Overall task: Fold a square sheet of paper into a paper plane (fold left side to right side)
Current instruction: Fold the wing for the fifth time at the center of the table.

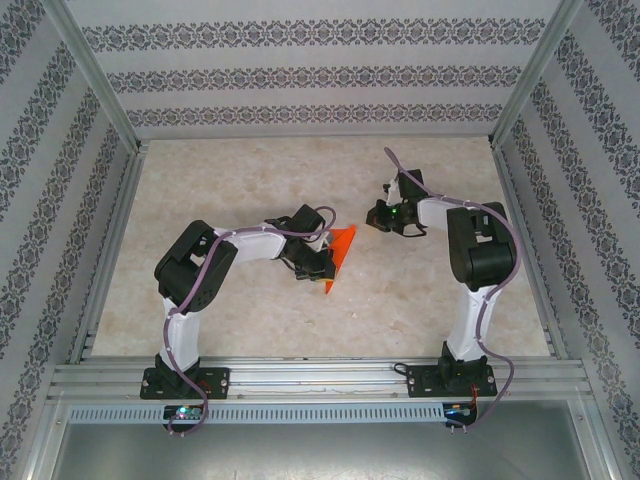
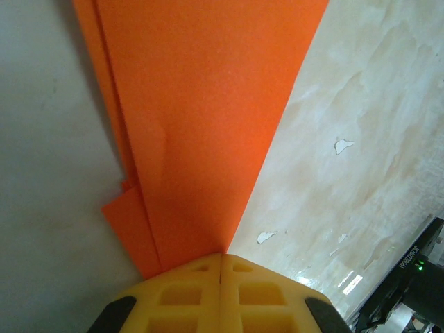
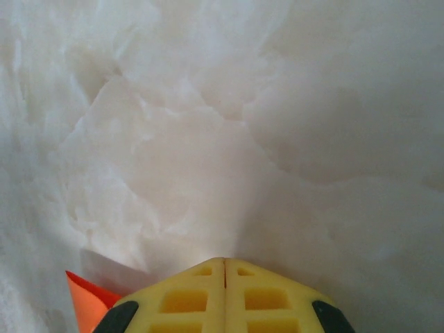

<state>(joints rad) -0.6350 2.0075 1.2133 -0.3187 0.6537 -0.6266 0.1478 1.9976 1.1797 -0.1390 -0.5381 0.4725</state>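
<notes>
While my left pincer (image 2: 222, 258) grasps the plane (image 1: 343, 252) in the middle of the top view, narrow and layered, folding seems nearly done; my right pincer (image 3: 224, 262) is clenched, empty.

Pale marbled table (image 1: 250, 190), patterned walls (image 1: 300, 70)

L gripper (image 2: 221, 267) jaws pinched tight on layered orange paper (image 2: 208, 104), over marbled tbl (image 2: 361, 139).

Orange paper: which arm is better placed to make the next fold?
Left, likely. The left fingers are shut on the orange paper; the right fingers are shut on nothing, over the table beside the paper's corner.
</notes>
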